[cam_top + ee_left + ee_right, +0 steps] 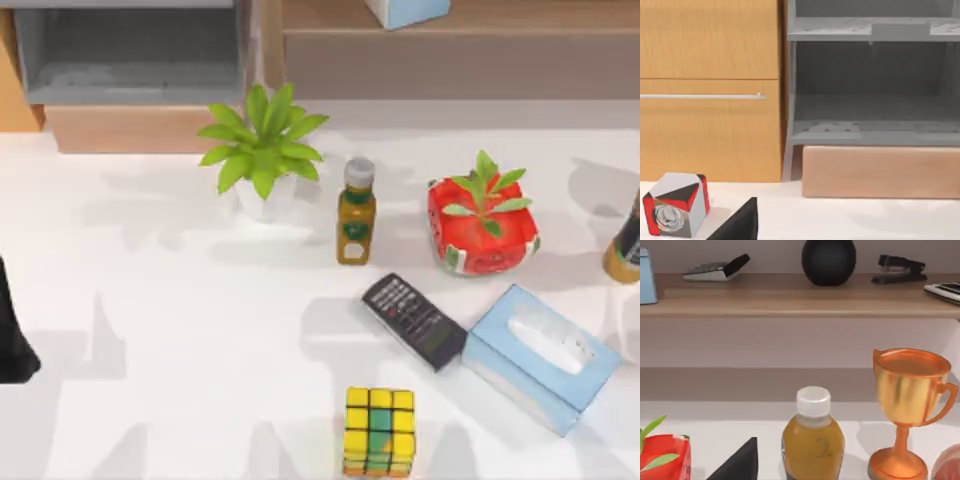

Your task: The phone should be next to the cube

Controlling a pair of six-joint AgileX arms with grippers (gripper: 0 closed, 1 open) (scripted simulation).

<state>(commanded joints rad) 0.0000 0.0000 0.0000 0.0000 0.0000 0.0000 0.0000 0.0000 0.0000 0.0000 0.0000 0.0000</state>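
The phone [413, 320], a flat black handset with rows of small buttons, lies slantwise on the white table right of centre. The cube [379, 431], mostly yellow with green and orange squares, stands at the front edge, a short gap in front of the phone and slightly to its left. The phone's near end nearly touches a light blue tissue box [540, 358]. My left gripper [12, 335] is parked at the table's left edge, far from both. A black part of my right gripper [737, 462] shows in the right wrist view, facing the back shelf.
Behind the phone stand a brown bottle [355, 212], a red watermelon planter [482, 222] and a potted green plant [262, 150]. Another bottle [625, 248] is at the right edge, next to a copper trophy [907, 405]. A grey cabinet [870, 90] and a shelf line the back.
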